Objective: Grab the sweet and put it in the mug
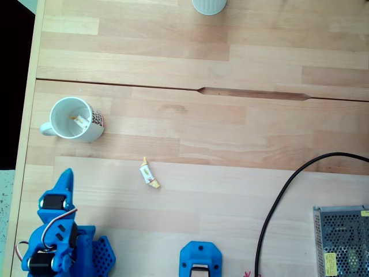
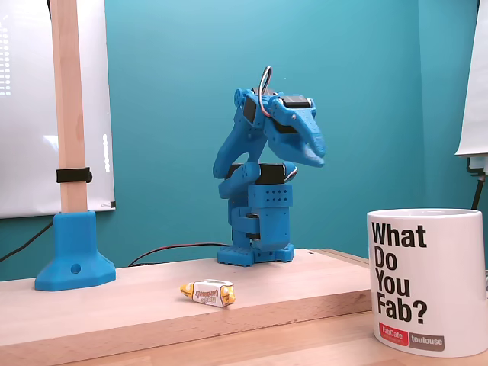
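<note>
In the fixed view from above, you look down on a pale wooden table [image 1: 230,52] made of jointed boards. The mug [image 1: 72,119] stands upright near the left edge, its handle pointing left and a dark red dotted pattern showing on its right wall. Inside it lies a small pale piece with a yellowish end; it looks like a wrapped candy. The sweet [image 1: 149,173] lies flat on the bare wood, below and to the right of the mug and well apart from it, white in the middle with yellow twisted ends. The blue arm sits folded at the bottom left corner, and its gripper [image 1: 67,176] points up toward the mug without touching it. Its fingers look pressed together with nothing between them. A plain white cup [image 1: 209,5] is cut off by the top edge. A blue mount [image 1: 200,259] sits at the bottom centre, a black cable [image 1: 277,202] curves beside it, and a perforated metal box [image 1: 341,241] fills the bottom right corner.

In the fixed view from table height, you face the arm against a teal wall. The gripper [image 2: 319,155] hangs in the air, nose down to the right, jaws together and empty. The sweet [image 2: 210,293] rests on the table's raised board in front of the arm's base. A white mug printed "What Do You Fab?" [image 2: 425,280] stands close to the camera at the right. A wooden post [image 2: 69,107] rises from a blue foot at the left.
</note>
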Tool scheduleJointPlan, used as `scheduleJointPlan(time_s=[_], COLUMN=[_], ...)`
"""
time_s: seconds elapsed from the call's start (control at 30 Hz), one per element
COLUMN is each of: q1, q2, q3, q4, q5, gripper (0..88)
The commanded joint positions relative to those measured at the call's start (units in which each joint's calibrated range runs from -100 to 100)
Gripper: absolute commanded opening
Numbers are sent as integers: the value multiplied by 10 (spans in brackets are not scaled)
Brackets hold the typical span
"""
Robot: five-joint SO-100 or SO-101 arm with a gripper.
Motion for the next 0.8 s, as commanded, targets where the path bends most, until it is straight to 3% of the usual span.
scheduleJointPlan(time_s=[0.0,0.47,0.63,0.77], q1=[29,80,81,88], q2=[9,490,579,595], q3=[-47,-427,-494,-482], q4=[17,148,275,282], q5=[0,-30,-33,-28], gripper=[32,32,32,32])
